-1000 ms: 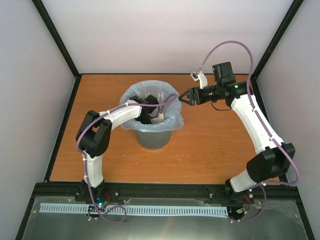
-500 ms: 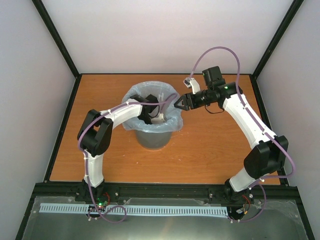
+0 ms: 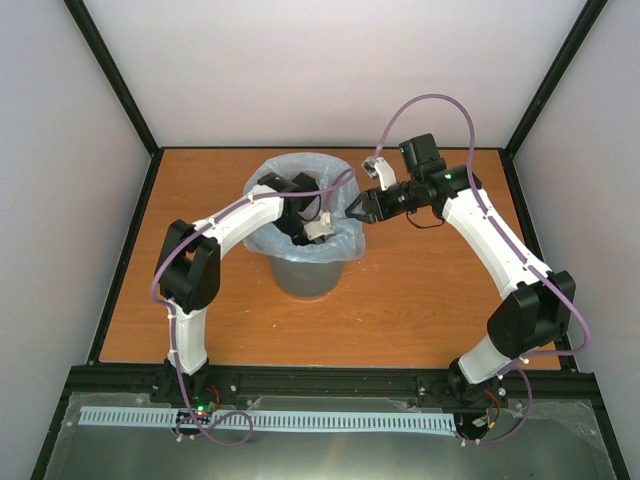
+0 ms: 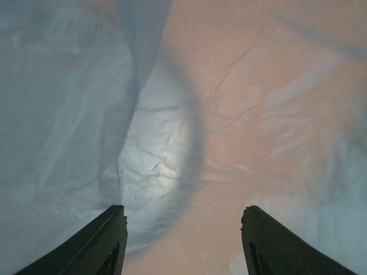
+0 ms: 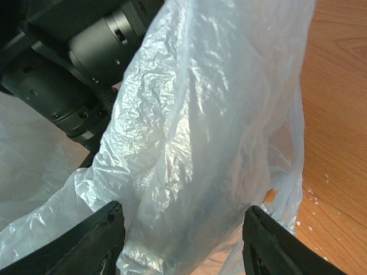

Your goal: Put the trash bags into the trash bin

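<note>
The left arm [image 3: 235, 225] reaches farther up the frame over the bin [image 3: 308, 272] than before, its left jaws spread inside the bag [image 5: 206, 143]. The bin stands centre-left on the worktop [image 3: 420, 290]. The right arm [image 3: 490, 235] has edged left; its right jaws are spread astride the bag's rim.

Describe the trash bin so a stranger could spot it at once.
On the orange wooden table, look left of centre, toward the back. The trash bin is the round grey pail there, the only container, lined with a pale see-through bag spilling over its rim.
</note>
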Available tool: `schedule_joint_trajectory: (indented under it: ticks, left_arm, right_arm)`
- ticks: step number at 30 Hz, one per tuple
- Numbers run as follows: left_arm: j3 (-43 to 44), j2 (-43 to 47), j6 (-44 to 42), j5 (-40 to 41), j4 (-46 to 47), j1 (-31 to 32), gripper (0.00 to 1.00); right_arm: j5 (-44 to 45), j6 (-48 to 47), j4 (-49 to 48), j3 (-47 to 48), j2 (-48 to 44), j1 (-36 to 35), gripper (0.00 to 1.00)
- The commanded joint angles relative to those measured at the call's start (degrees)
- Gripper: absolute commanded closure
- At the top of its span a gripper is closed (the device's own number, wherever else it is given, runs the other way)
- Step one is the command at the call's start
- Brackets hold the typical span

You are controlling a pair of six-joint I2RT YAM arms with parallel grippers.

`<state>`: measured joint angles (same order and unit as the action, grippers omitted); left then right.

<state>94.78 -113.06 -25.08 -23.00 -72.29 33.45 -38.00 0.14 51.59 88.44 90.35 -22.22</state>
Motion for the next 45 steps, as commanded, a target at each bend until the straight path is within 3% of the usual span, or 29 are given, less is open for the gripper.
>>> schedule_joint_trajectory:
  ticks: [1,6,10,17,33,37,45]
  left_arm:
    - [4.65,-0.01,0.58,-0.86,-4.29,-0.49,0.45]
    - [0.31,6.11,0.11,-0.53,-0.52,-0.3,0.46]
    - [-3.8,8.82,0.01,4.71,3.28,2.03,0.46]
    - [1.94,6.42,-2.3,11.66,0.95,2.99,0.47]
    - [12.59,3.89,-0.91,7.72,-5.41,2.93,0.51]
    - [12.06,6.58,-0.66,6.73,-2.53,2.93,0.48]
    - [20.4,1.24,0.38,7.25,-1.87,3.15,0.49]
  right_arm:
    - [2.11,-1.33,1.38,0.17,-0.65,-0.46,0.44]
    - [3.45,-1.79,1.63,0.02,-1.19,-0.46,0.45]
    - [3.32,-1.81,1.48,0.37,-1.33,-0.46,0.45]
    - [2.87,-1.58,1.52,1.1,-0.87,-0.42,0.45]
    - [3.07,-2.38,1.84,1.07,-1.73,-0.52,0.45]
    - [3.12,-2.06,1.18,0.55,-2.01,-0.49,0.45]
    - [2.75,-2.08,1.36,1.29,-1.99,-0.53,0.45]
